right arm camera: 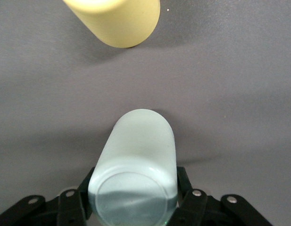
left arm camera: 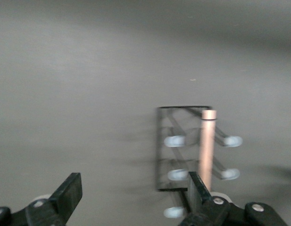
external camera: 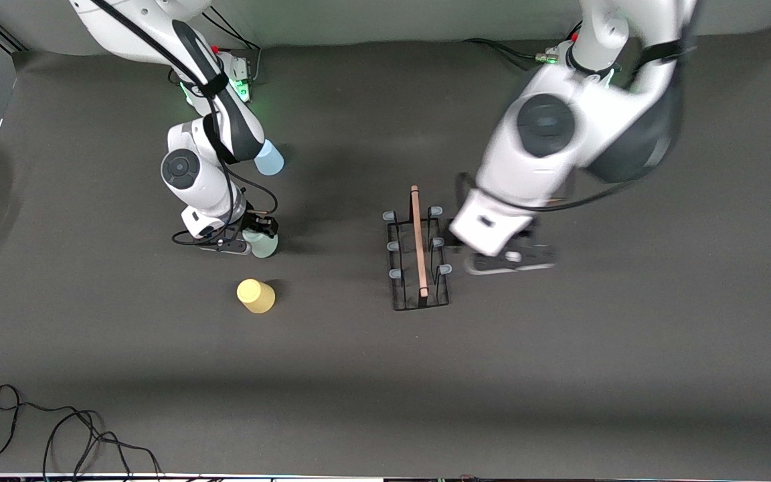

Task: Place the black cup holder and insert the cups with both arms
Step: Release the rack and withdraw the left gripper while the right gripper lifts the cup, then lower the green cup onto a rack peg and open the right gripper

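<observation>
Front view: right fingers (external camera: 260, 234) pinch mint cup (external camera: 264, 245), rack (external camera: 418, 268) apart.

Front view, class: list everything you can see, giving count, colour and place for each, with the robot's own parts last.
Black cup holder: one, black wire with a light wooden rod handle and pale-capped pegs, standing on the table beside the left end effector.
Mint green cup: one, pale mint, between the right end effector's fingers, on or just above the table.
Yellow cup: one, yellow, on the table nearer to the front camera than the mint green cup.
Light blue cup: one, light blue, partly hidden by the right arm, farther from the front camera than the mint green cup.
Cables: a loose black tangle, at the table edge nearest the front camera.
Table: one, dark grey.
Left end effector: one, black, open, beside the black cup holder.
Right end effector: one, black, shut on the mint green cup.
</observation>
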Robot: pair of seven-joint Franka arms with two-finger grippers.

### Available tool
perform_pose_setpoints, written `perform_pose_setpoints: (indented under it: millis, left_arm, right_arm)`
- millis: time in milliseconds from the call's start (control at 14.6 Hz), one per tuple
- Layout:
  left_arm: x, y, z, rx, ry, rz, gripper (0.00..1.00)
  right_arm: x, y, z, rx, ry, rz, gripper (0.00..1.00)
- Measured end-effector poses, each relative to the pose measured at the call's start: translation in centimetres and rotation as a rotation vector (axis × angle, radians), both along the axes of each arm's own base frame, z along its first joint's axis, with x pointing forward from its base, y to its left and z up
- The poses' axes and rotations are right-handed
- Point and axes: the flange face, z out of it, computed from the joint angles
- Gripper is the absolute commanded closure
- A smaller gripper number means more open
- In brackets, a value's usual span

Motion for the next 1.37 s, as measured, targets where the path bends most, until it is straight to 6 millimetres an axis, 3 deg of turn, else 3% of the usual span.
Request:
perform_pose_setpoints:
  millis: [274, 480, 617, 755, 823, 1029, 1372]
  left_arm:
    - [2.0, 11.4, 2.3, 0.026, 0.079, -0.083, 0.0]
    - [2.8, 18.3, 4.1, 0.021, 0.065, -0.125, 0.0]
    - [2.7, 23.5, 5.5, 0.015, 0.071, -0.158, 0.0]
    - [1.9, 28.9, 6.8, 0.006, 0.089, -0.196, 0.0]
    - [1.5, 30.6, 7.4, 0.007, 0.091, -0.208, 0.0]
    - [0.2, 31.4, 8.6, 0.052, 0.076, -0.226, 0.0]
    - [-1.6, 30.8, 9.0, 0.07, -0.004, -0.239, 0.0]
  right_arm:
    - [0.5, 3.3, 8.3, 0.027, 0.048, -0.041, 1.0]
    - [0.8, 8.2, 14.0, 0.044, 0.036, -0.102, 1.0]
    - [0.8, 11.8, 16.0, 0.061, 0.023, -0.147, 1.0]
    - [0.5, 15.6, 16.5, 0.089, 0.031, -0.186, 1.0]
    - [0.4, 17.5, 16.3, 0.092, 0.035, -0.205, 1.0]
    - [0.3, 22.4, 15.3, 0.084, 0.037, -0.24, 1.0]
    - [0.0, 27.2, 14.3, 0.079, 0.033, -0.282, 1.0]
